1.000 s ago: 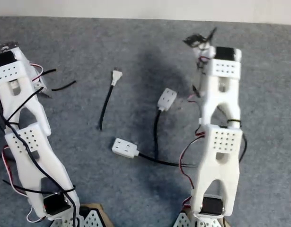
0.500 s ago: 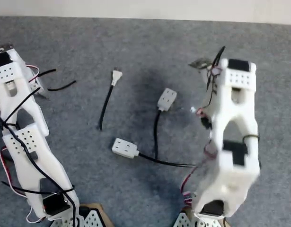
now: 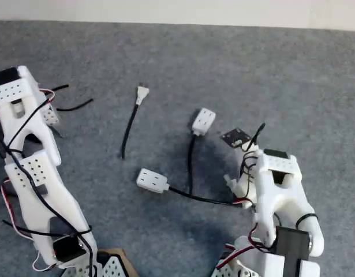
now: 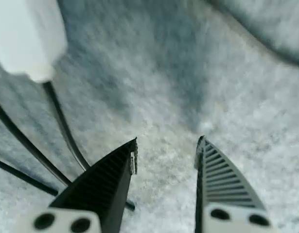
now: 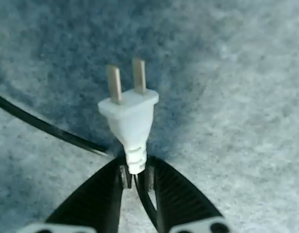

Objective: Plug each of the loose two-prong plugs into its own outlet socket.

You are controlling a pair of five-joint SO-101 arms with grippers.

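On the mat's near right side: right arm (image 3: 278,190), folded close to its base. Change: a second ago it stretched toward the far edge, and it has since drawn back beside the sockets. Right gripper (image 5: 136,171) pinches the held plug (image 5: 130,114) at its strain relief. The prongs (image 5: 125,77) point away from the wrist, and the cord trails back between the jaws.

Left side: left arm (image 3: 33,167), hardly shifted over the same second. Left gripper (image 4: 167,145) is about half open above bare mat with nothing between the jaws. Black cords (image 4: 63,127) and a blurred white piece (image 4: 27,39) lie just beside it; what the piece is cannot be told.

Centre: near socket (image 3: 152,180), its cord running toward the right arm, and far socket (image 3: 204,121), its cord running nearward. Both are unmoved, with no plug seated in either.

Left of centre: loose plug (image 3: 142,93) on a short black cord, well apart from both sockets, unmoved.

Reading: fetching looks finished for one plug, and lining its prongs up with a socket face is judged to be next. The grip sits low on the plug, so it may tilt when pushed. The second plug is untouched.

Surface: grey carpet-like mat (image 3: 316,86), evenly textured. Room: a pale strip of wall (image 3: 177,10) along the far edge and a tan base plate (image 3: 111,257) at the near edge.
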